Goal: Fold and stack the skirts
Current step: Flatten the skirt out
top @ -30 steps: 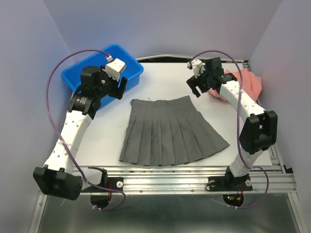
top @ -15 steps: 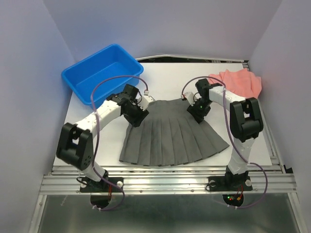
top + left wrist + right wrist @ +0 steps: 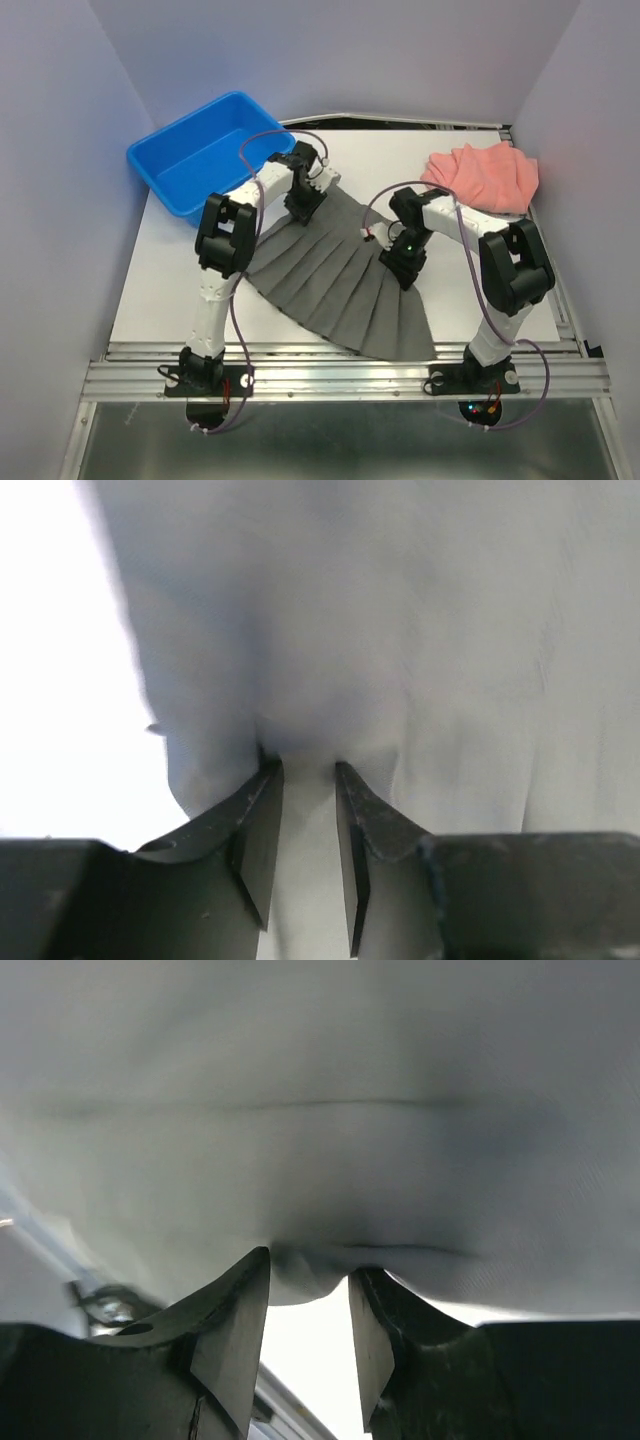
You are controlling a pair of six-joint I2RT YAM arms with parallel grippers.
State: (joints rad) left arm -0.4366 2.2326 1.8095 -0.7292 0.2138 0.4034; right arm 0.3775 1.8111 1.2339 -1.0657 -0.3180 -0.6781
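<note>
The dark grey pleated skirt (image 3: 340, 275) lies slanted across the white table, its waistband running from the far left to the middle right. My left gripper (image 3: 306, 203) is part open at the waistband's far corner, near the blue tub. In the left wrist view the grey cloth (image 3: 400, 630) lies under the parted fingertips (image 3: 265, 780). My right gripper (image 3: 402, 268) is part open at the skirt's right edge, lifted slightly; the right wrist view shows a fold of grey cloth (image 3: 320, 1140) at the parted tips. The salmon-pink skirt (image 3: 485, 175) lies crumpled at the far right.
A blue plastic tub (image 3: 205, 150) stands at the far left corner, close to my left gripper. The metal rail (image 3: 340, 365) runs along the table's near edge. Purple-grey walls enclose the table on three sides.
Both grippers have partly closed at the grey skirt's waistband corners and swung it: the left end moved a little to the right, the right end came nearer, so the skirt now lies diagonal.
</note>
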